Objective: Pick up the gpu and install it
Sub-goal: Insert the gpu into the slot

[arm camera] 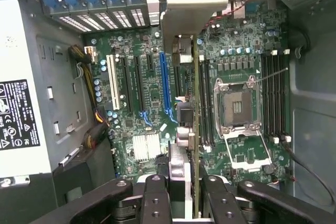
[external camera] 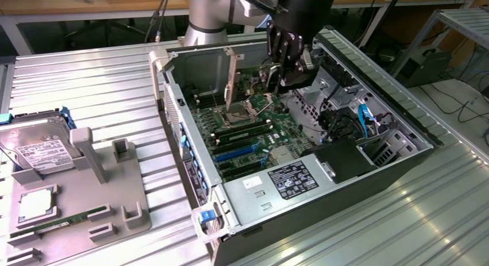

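We see the one thin tan gpu card [arm camera: 195, 93] edge-on, its faces hidden in the wrist view, clamped in the one black gripper [arm camera: 186, 184] over the green motherboard [arm camera: 142, 98], seemingly beside its one long blue slot [arm camera: 166, 82].

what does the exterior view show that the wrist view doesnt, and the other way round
Exterior view adds: a grey plastic parts holder on the ribbed metal table, carrying a silver hard drive with a white label and a long narrow green RAM stick.
Wrist view adds: an edge-on view of the thin flat gpu card, clamped in the black gripper, and a white expansion slot.
Shared: the gripper, the green motherboard, its open silver CPU socket and the black-labelled power supply box.
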Robot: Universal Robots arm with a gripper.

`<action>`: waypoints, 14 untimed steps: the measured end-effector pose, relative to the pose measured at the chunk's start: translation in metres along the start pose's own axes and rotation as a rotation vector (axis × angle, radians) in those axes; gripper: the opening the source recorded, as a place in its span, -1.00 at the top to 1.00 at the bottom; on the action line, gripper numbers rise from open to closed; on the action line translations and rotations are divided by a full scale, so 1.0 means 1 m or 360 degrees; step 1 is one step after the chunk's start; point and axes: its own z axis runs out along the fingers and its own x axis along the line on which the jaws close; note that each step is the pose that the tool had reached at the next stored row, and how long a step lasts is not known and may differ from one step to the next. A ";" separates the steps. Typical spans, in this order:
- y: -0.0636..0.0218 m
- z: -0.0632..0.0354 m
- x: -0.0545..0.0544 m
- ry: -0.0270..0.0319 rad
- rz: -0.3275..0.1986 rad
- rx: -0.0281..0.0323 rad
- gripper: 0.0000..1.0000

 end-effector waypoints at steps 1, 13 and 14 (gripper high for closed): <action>0.0008 0.0006 0.000 -0.00001 -0.0011 -0.00053 0.43; 0.0060 0.0120 0.001 -0.00030 -0.0111 -0.00345 0.43; 0.0063 0.0127 0.001 -0.00026 -0.0114 -0.00390 0.43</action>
